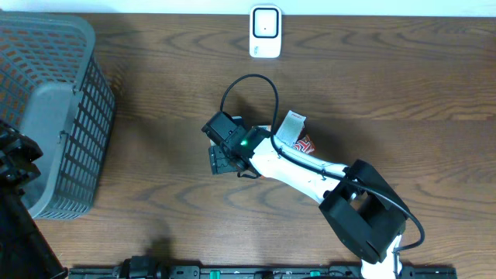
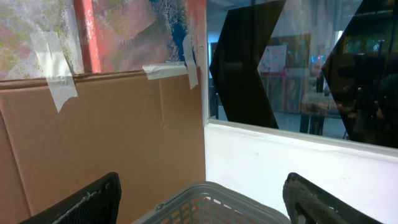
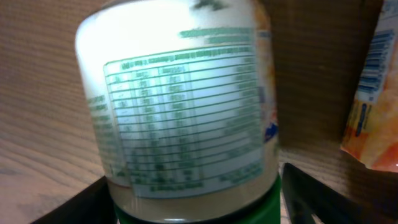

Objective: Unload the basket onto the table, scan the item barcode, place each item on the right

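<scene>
The item, a jar point(image 3: 186, 106) with a white nutrition label and a green lid, lies on the wooden table and fills the right wrist view. My right gripper point(image 3: 196, 202) straddles its lid end. The left finger is against the jar and a narrow gap shows at the right finger, so the gripper is open. No barcode shows on the jar's visible side. From overhead the right gripper point(image 1: 222, 149) covers the jar. The white scanner point(image 1: 265, 31) stands at the table's far edge. My left gripper point(image 2: 202, 182) is open and empty above the basket rim.
A grey mesh basket point(image 1: 74, 101) fills the left side of the table, with the left arm point(image 1: 15, 159) beside it. An orange pouch with a barcode point(image 3: 373, 81) lies just right of the jar. Packets point(image 1: 294, 130) lie under the right arm.
</scene>
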Controlling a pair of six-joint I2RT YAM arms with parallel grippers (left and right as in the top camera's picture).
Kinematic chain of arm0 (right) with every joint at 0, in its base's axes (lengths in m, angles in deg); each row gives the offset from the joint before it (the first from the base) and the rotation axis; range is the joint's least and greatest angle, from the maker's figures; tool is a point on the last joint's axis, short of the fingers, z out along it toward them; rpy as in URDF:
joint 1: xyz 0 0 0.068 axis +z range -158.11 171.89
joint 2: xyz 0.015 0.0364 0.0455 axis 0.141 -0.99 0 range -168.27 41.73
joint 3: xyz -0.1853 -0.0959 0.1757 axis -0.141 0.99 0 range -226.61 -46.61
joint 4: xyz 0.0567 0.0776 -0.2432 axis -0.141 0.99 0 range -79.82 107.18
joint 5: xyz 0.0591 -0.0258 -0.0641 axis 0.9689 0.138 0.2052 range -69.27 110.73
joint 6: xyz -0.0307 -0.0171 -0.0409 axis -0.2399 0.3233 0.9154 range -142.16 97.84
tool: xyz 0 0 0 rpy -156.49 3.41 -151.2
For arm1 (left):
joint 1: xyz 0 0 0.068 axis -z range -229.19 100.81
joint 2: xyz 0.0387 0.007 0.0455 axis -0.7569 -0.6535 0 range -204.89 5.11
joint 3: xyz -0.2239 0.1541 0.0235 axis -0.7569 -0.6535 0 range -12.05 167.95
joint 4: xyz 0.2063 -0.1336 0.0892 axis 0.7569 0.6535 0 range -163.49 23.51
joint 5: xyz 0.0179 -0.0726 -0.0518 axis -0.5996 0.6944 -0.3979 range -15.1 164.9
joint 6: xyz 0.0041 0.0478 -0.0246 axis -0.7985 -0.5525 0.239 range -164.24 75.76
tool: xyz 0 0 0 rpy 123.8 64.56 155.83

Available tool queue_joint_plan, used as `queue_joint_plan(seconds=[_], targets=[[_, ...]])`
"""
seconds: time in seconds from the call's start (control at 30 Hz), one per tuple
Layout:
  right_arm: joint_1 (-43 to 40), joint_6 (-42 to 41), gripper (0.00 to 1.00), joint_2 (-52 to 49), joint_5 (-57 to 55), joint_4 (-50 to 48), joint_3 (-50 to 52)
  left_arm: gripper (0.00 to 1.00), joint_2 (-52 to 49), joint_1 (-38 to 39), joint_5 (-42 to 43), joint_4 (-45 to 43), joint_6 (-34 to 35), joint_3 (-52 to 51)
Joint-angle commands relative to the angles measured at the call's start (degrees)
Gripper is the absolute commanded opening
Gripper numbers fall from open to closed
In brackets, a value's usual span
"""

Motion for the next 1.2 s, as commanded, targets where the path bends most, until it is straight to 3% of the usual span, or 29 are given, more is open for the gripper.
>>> queue_joint_plan(seconds=[0.0, 0.17, 0.47, 0.9, 1.17], targets=[[0.37, -0.59, 0.70, -0.11, -0.37, -0.35, -0.96, 0.83, 1.60, -0.28, -0.09, 0.13, 0.13, -0.24], [0.37, -0.59, 0.60, -0.11, -0.74, -0.46, -0.98, 0.83, 5.33, -0.28, -0.09, 0.31, 0.11, -0.90], [0.28, -0.55, 0.53, 0.02, 2.08, 0.52, -1.55, 0.83, 10.10, -0.31, -0.11, -1.86, 0.09, -4.42], [-0.07, -0.55, 0.49, 0.02, 11.10, 26.80, -16.76, 0.84, 10.12, -0.31, -0.11, -3.82, 0.07, -6.71], [-1.77, -0.52, 0.47, 0.00, 17.35, 33.70, -17.49, 0.84, 10.12, -0.31, -0.11, -5.16, 0.04, -8.17]])
